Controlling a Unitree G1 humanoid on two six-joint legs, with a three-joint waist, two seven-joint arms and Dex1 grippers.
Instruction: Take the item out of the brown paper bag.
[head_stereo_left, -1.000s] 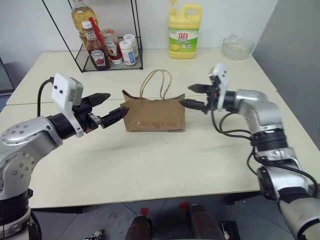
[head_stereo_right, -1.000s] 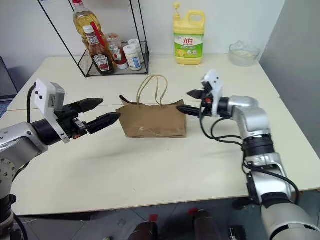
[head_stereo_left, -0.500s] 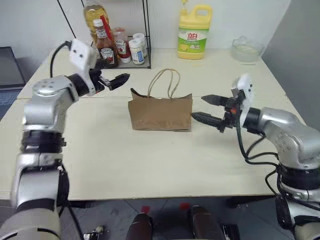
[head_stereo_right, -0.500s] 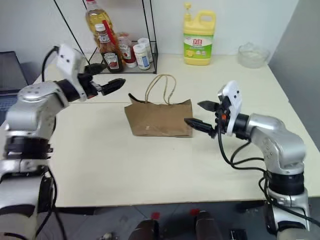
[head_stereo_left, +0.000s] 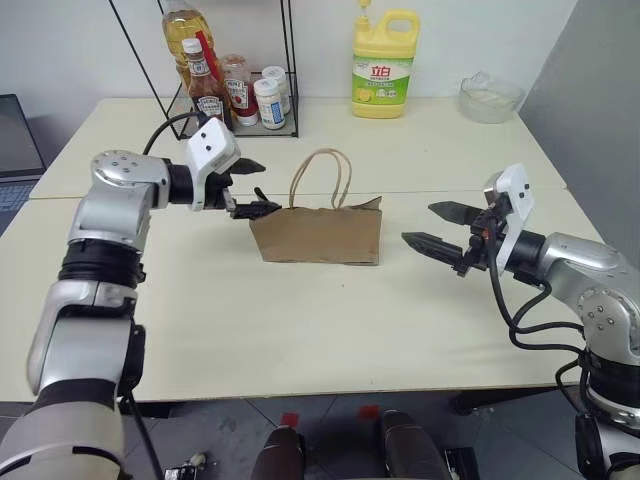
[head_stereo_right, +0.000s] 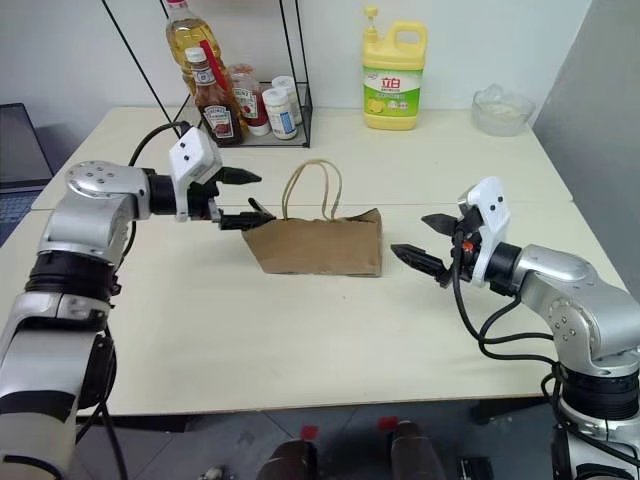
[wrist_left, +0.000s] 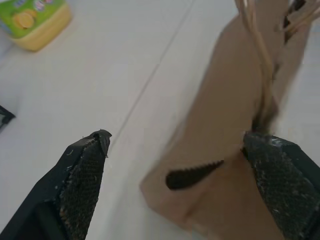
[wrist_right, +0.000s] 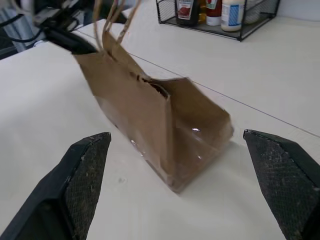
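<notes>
Head views: a brown paper bag (head_stereo_left: 318, 235) stands upright near the middle of a pale table (head_stereo_left: 300, 330), its two cord handles (head_stereo_left: 320, 178) looping above the mouth. The bottle to be taken out cannot be seen; the bag's sides hide whatever is inside. The left gripper (head_stereo_left: 256, 187) is at the bag's upper left corner, fingers spread wide, the lower fingertip touching or just beside the paper edge; it holds nothing. The right gripper (head_stereo_left: 432, 225) hangs just right of the bag, apart from it, fingers also spread and empty. At the table's far side stand a wire rack (head_stereo_left: 235, 100) with sauce and oil bottles, a yellow jug (head_stereo_left: 379, 50), and a glass bowl (head_stereo_left: 488, 97).

Left wrist view: the two black fingers (wrist_left: 82, 180) stand far apart. Between them is the bag's end with a dark serrated slit; one finger lies close against the paper by the handles.

Right wrist view: the fingers (wrist_right: 87, 170) are spread wide, with the bag between and beyond them, its open top leaning away. The left gripper shows at the bag's far upper corner.
</notes>
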